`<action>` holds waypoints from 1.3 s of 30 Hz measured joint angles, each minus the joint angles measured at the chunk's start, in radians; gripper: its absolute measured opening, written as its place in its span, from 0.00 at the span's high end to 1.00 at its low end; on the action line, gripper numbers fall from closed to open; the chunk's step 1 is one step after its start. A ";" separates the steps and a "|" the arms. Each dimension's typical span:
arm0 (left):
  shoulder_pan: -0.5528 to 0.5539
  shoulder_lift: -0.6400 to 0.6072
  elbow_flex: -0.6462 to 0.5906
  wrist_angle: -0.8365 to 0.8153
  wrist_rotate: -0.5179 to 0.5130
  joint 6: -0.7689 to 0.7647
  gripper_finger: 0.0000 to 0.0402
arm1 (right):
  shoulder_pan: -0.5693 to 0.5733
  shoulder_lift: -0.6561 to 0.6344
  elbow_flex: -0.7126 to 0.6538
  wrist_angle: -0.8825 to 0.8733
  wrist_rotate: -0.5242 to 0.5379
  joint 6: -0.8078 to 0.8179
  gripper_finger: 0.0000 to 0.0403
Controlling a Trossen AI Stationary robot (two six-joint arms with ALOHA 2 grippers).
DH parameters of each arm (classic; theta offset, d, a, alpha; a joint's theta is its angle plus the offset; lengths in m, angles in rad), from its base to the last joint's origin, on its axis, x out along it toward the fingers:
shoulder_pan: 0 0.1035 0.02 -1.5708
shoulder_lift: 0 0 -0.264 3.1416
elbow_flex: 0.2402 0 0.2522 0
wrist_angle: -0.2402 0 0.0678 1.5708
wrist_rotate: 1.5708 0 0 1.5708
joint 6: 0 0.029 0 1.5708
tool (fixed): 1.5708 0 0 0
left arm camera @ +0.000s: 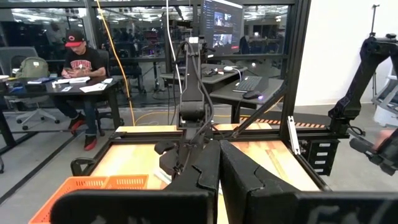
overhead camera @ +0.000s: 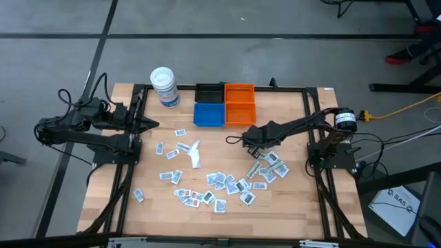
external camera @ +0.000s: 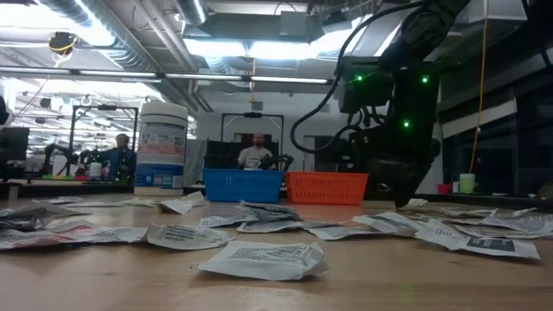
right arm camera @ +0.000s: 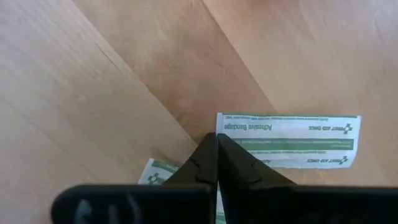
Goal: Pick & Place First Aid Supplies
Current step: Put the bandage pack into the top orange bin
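Sachets: dozens of small flat white and grey first aid sachets point(overhead camera: 219, 184) lie scattered over the near half of the table, most in a cluster between the two arms and a few strays toward the left.
Table: a light wooden table top point(overhead camera: 289, 207) with a dark metal frame around it carries everything.
Left arm: the dark left arm is folded at the table's left edge; the left gripper point(overhead camera: 150, 125) hangs there away from the sachets, its fingers point(left arm camera: 205, 177) pressed together on nothing.
Right arm: the dark right arm reaches in from the right edge, and the right gripper point(overhead camera: 231, 140) is down low at the sachets, just in front of the orange bins.
Right fingers: in the right wrist view the two dark fingers point(right arm camera: 214, 158) are pressed together, their tips at the corner of a white adhesive bandage strip with green print point(right arm camera: 292, 140); whether the strip is pinched I cannot tell.
Tub: a white cylindrical tub with a lid point(overhead camera: 165, 86) stands upright at the far left of the bins.
Bins: a black bin point(overhead camera: 209, 92), a blue bin point(overhead camera: 209, 114) and two orange bins point(overhead camera: 240, 103) sit touching at the far middle.
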 joint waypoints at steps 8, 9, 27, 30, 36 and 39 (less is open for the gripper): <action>0.000 0.000 0.000 0.000 0.000 0.000 0.99 | -0.003 -0.026 0.064 0.020 -0.084 -0.045 0.99; 0.000 0.000 0.000 0.000 0.000 0.000 0.99 | -0.002 -0.027 0.067 0.021 -0.108 -0.049 0.99; 0.000 0.000 0.000 0.000 0.000 0.000 0.99 | 0.001 -0.031 0.071 0.206 -0.414 -0.052 1.00; 0.000 0.000 0.000 0.000 0.000 -0.001 0.99 | 0.001 -0.032 0.071 0.214 -0.414 -0.072 0.98; 0.000 0.000 0.000 0.000 0.000 0.000 0.99 | 0.001 -0.032 0.072 0.213 -0.414 -0.085 0.88; 0.000 0.000 0.000 0.000 0.000 0.000 0.99 | 0.001 -0.032 0.072 0.214 -0.425 -0.101 0.82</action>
